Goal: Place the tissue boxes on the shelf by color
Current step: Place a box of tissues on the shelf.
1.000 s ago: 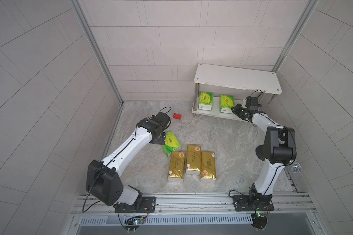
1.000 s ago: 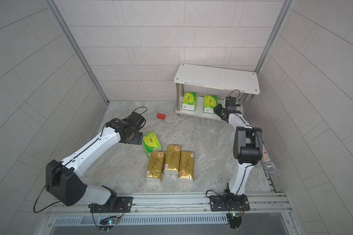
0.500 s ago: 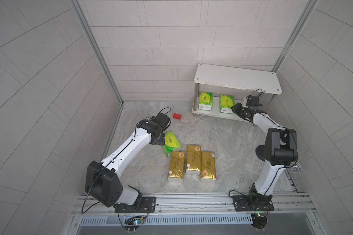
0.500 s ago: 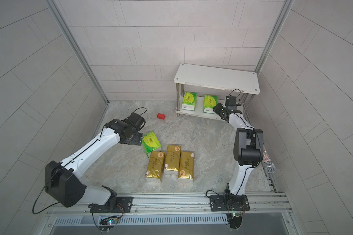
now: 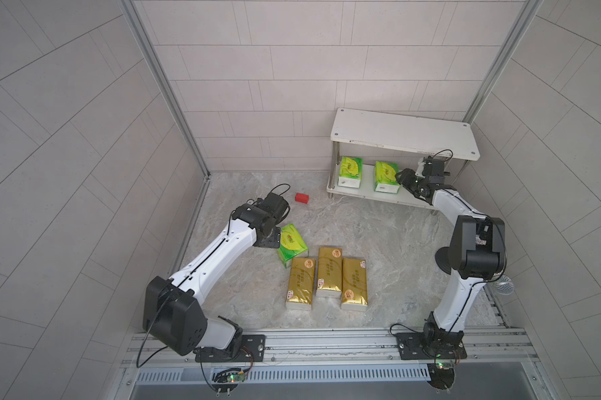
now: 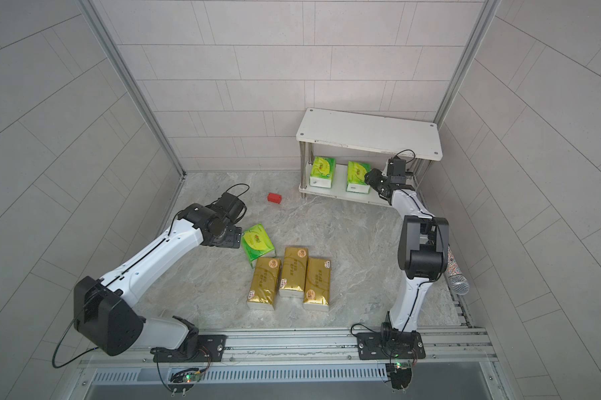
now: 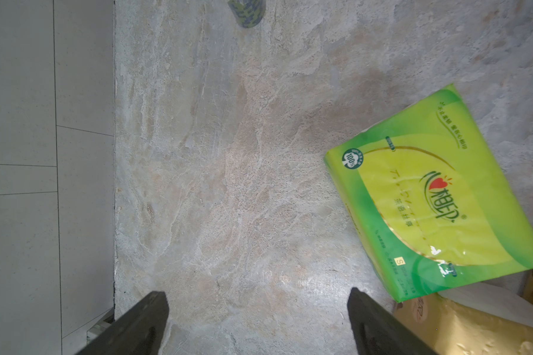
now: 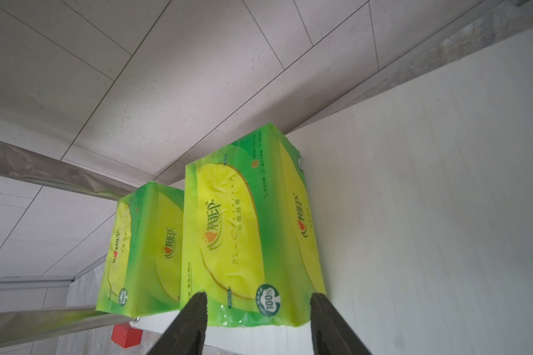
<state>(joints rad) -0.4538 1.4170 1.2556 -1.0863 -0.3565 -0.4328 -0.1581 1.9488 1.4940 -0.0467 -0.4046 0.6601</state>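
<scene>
Shelf (image 5: 403, 133) lower board: end green pack (image 5: 350, 171) and inner green pack (image 5: 386, 176) stand side by side. Right tool (image 8: 256, 304) is under the shelf's top board at the inner green pack, jaws parted, gripping nothing; contact unclear. In front of the shelf, left tool (image 7: 259, 298) is spread wide over bare worktop (image 5: 378, 242), loose green pack (image 5: 292, 244) just beside it, next to three gold packs (image 5: 326, 273). Red block (image 5: 301, 197) lies near the shelf's corner post.

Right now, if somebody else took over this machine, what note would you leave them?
Left gripper: open, above bare table beside the loose green pack.
Right gripper: open, at the end of a green pack on the shelf, lower board.
Done: two green packs stand on the lower board.
To do: the loose green pack and three gold packs, all on the table.
</scene>
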